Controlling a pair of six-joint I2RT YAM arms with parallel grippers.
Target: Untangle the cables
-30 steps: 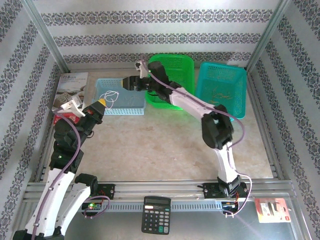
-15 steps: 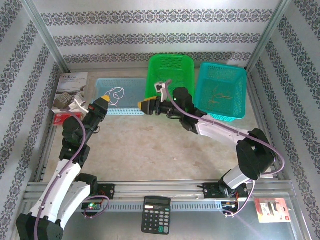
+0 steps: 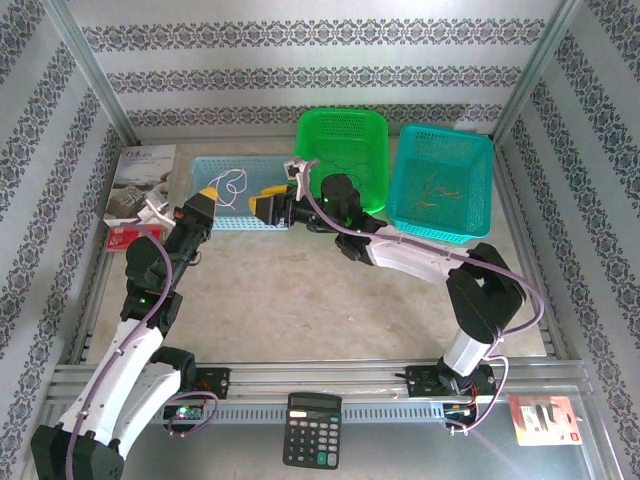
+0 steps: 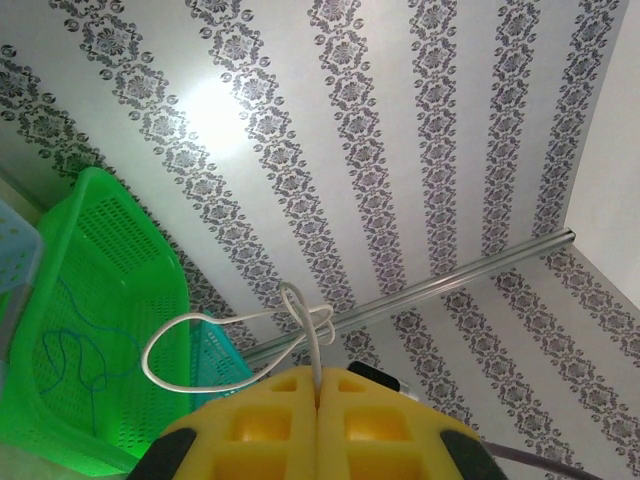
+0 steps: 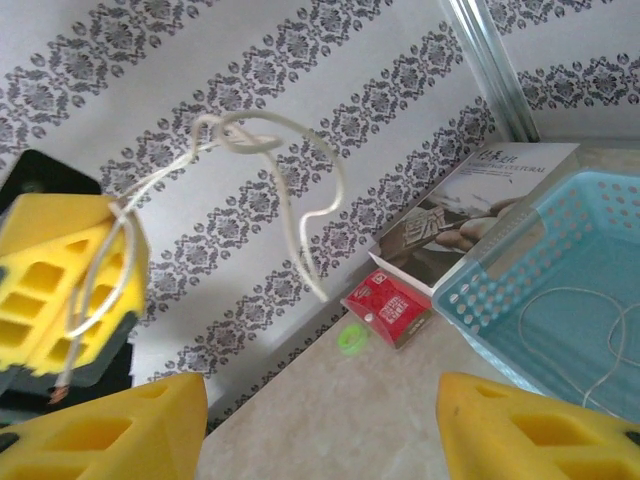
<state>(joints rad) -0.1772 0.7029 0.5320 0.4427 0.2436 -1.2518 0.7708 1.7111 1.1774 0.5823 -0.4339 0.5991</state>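
The white cable (image 4: 303, 316) is clamped in the closed left hand (image 4: 318, 400) and held up off the surface (image 3: 300, 300). Its knotted loop stands out beyond the fingertips. The right hand (image 5: 320, 432) is held apart and empty just beside it. The loose end hangs ahead of and above its gap, so this hand is judged best placed to take it.

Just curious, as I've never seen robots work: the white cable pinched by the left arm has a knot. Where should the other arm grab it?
The loose tail of the white cable, past the knot. It hangs free in the air, curling down away from the shut left jaws, so the open right jaws could probably close across it from the right.
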